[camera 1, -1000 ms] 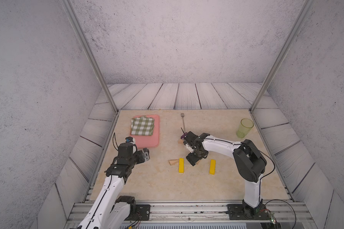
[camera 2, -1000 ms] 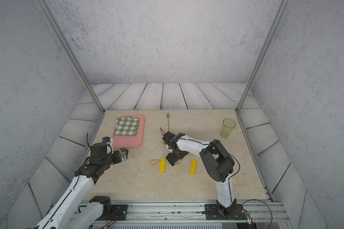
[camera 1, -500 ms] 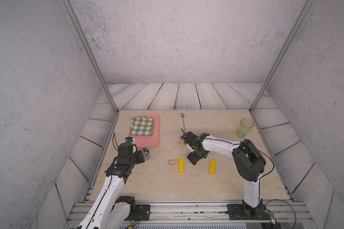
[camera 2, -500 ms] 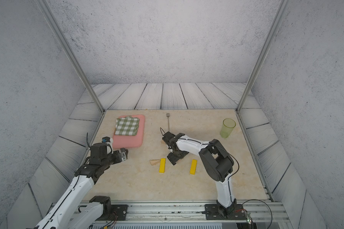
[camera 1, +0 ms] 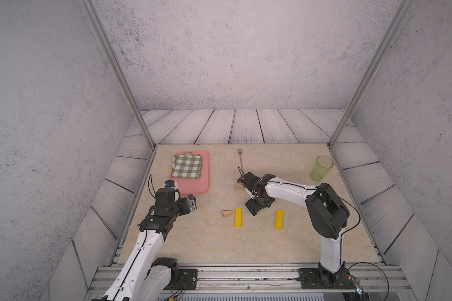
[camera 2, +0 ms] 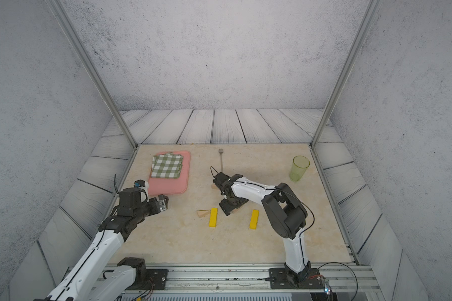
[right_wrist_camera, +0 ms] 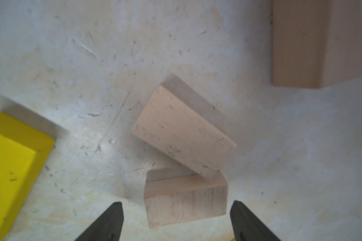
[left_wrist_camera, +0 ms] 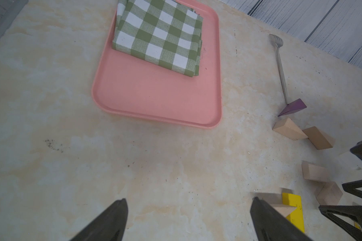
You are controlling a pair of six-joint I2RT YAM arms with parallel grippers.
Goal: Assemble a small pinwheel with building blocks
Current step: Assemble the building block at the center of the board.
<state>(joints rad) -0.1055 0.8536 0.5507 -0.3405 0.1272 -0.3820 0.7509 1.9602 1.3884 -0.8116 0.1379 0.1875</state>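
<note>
The building blocks lie loose in mid-table and no pinwheel figure shows. Two yellow bars point(camera 1: 238, 217) point(camera 1: 279, 219) lie near the front, with a wood wedge point(camera 1: 227, 213) against the left one. Farther back are a purple wedge point(left_wrist_camera: 293, 107) and two wood wedges point(left_wrist_camera: 288, 129). My right gripper point(right_wrist_camera: 177, 202) is open and low, straddling a small pale-wood block point(right_wrist_camera: 185, 200) without touching it. Another wedge point(right_wrist_camera: 183, 131) leans on that block. My left gripper point(left_wrist_camera: 190, 199) hovers open and empty near the tray.
A pink tray point(camera 1: 204, 179) with a folded green checked cloth point(camera 1: 187, 169) sits at the back left. A metal fork point(camera 1: 241, 159) lies behind the blocks. A green cup point(camera 1: 321, 169) stands at the back right. Another pale-wood block point(right_wrist_camera: 318, 41) lies beyond the right gripper.
The right gripper has edged slightly left over the small block and its jaws stand a little narrower. The left arm has not moved.
</note>
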